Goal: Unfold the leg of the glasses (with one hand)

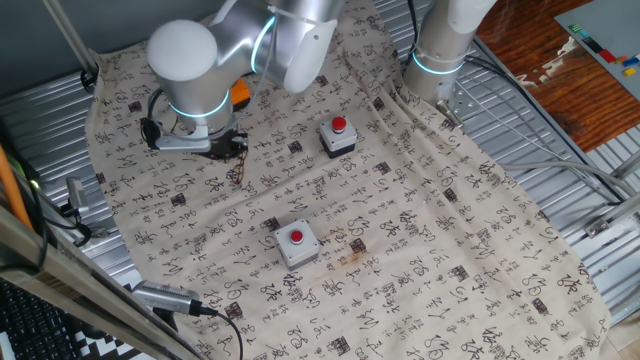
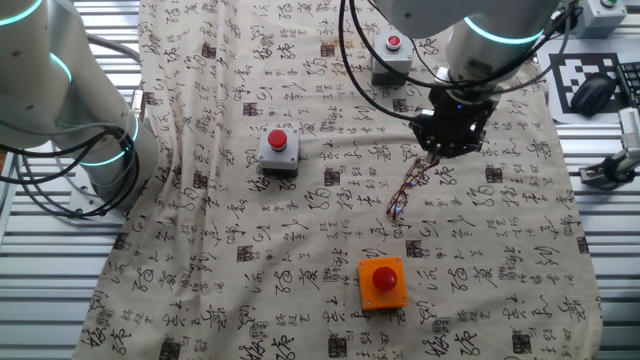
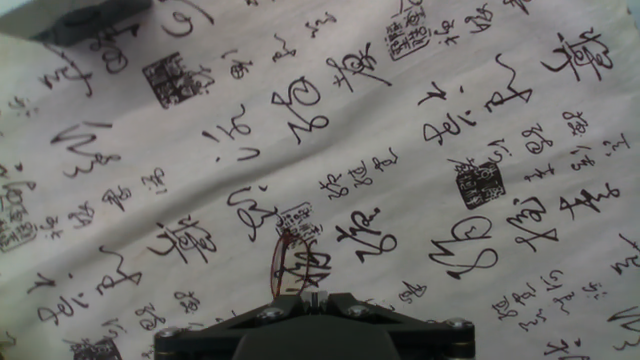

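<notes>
Evidently the glasses (image 2: pixel 408 188), light and fragile wire, are held dangling below the gripper (image 2: pixel 432 156), clamped on one leg tip

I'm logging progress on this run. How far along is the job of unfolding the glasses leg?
Done: the gripper has lifted the glasses off the cloth, by their upper end. In hand: the hand view shows a lens rim just ahead of the fingers; they grip the glasses. Left: swinging the leg out; its state isn't visible.
</notes>
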